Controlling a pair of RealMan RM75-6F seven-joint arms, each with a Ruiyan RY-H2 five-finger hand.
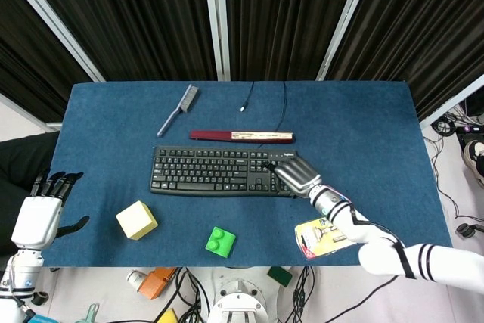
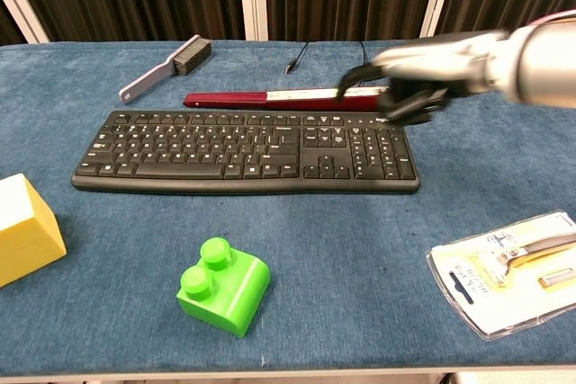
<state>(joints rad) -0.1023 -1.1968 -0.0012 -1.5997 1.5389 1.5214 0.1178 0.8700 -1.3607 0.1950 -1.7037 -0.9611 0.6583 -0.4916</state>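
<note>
Now the right hand (image 1: pixel 293 174) is hovering over the right end of the black keyboard (image 1: pixel 219 171), above the number pad; in the chest view it (image 2: pixel 416 69) is showing its fingers (image 2: pixel 360 72) loosely curled and apart, gripping nothing, and I cannot tell whether any fingertip is touching the keys. The keyboard is lying across the middle of the blue table (image 1: pixel 106 156), its cable (image 1: pixel 281 108) trailing toward the far edge. Just behind the keyboard, a dark red folded fan (image 1: pixel 240 136) is lying parallel to it, and the hand is sitting close in front of the fan's right end in the chest view. A grey brush (image 1: pixel 178 109) is resting further back on the left, tilted, well apart from the hand. Near the front edge, a packaged razor (image 1: pixel 324 237) is lying under the right forearm in the head view, with a green block (image 1: pixel 220 240) to its left and a yellow cube (image 1: pixel 136 219) further left still. The left hand (image 1: pixel 38 215) is hanging off the left edge of the table with its fingers spread and nothing in them, the yellow cube being the nearest thing to it.
</note>
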